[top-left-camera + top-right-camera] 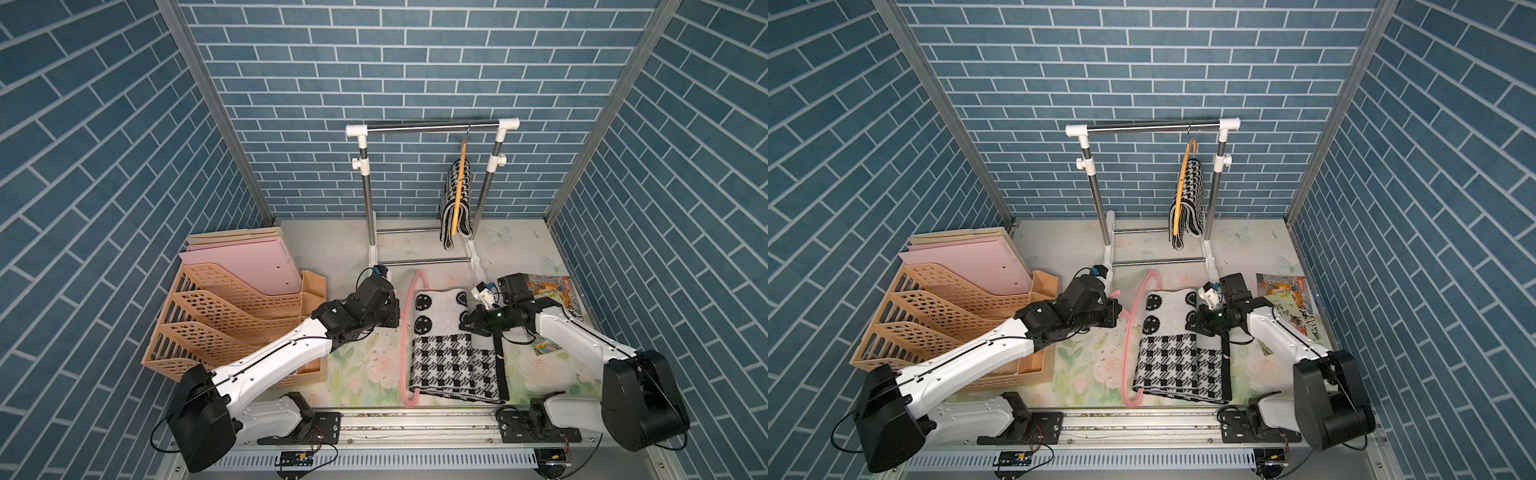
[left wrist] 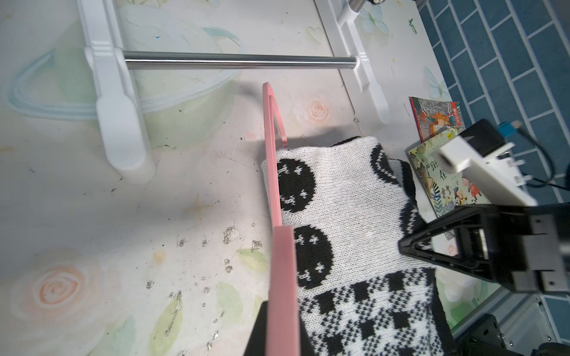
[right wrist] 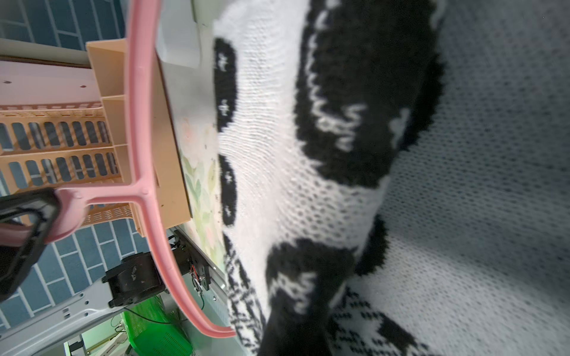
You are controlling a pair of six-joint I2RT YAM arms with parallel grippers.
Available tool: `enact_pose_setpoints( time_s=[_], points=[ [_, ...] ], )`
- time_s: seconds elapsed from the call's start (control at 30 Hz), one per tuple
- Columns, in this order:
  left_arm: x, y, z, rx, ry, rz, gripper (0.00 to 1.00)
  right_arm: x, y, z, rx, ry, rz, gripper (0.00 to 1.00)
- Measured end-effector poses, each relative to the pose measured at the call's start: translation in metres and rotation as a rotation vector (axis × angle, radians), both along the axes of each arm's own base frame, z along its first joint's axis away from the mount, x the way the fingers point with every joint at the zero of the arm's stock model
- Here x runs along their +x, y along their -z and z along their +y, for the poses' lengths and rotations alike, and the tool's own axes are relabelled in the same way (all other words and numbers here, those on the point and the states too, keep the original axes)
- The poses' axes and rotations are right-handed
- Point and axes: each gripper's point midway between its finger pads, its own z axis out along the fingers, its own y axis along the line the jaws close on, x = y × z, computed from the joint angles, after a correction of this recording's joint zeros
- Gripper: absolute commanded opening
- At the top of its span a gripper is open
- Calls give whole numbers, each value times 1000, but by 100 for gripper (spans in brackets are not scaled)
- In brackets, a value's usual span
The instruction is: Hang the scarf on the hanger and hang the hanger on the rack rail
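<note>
A black-and-white knitted scarf [image 1: 453,349] [image 1: 1179,357] lies folded on the table. It covers one side of a pink hanger [image 1: 403,353] [image 1: 1126,353] that lies flat beside it. My left gripper [image 1: 395,309] [image 1: 1117,309] is shut on the hanger's neck; the left wrist view shows the pink bar [image 2: 282,277] running out from between its jaws [image 2: 282,326]. My right gripper [image 1: 467,324] [image 1: 1192,322] is shut on the scarf's right edge. In the right wrist view the scarf [image 3: 339,185] fills most of the picture and hides the jaws [image 3: 293,336].
A garment rack [image 1: 432,126] stands at the back, with another checked scarf on an orange hanger [image 1: 455,199]. A beige file organizer [image 1: 232,320] with pink folders sits at the left. Picture books [image 1: 548,291] lie at the right, behind my right arm.
</note>
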Motion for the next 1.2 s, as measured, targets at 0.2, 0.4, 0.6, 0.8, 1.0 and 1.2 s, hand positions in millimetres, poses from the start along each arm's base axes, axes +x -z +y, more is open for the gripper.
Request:
enact_pose_setpoints(
  time_s=[0.2, 0.4, 0.6, 0.8, 1.0, 1.2],
  points=[
    [-1, -6, 7, 3, -13, -6, 0, -4, -19, -8, -51, 0, -11, 0],
    [-2, -8, 8, 5, -9, -10, 0, -12, -7, -27, -142, 36, 52, 0],
    [-3, -10, 8, 5, 6, -19, 0, -13, -2, -42, -208, 66, 70, 0],
    [-3, -14, 4, -13, 21, -28, 0, -2, -12, -57, -239, 112, 54, 0],
    [-2, -20, -2, -41, 46, -43, 0, -1, -15, -71, -300, 136, 49, 0],
    [1, -24, -13, -74, 80, -66, 0, -4, -18, -87, -352, 170, 35, 0]
  ],
)
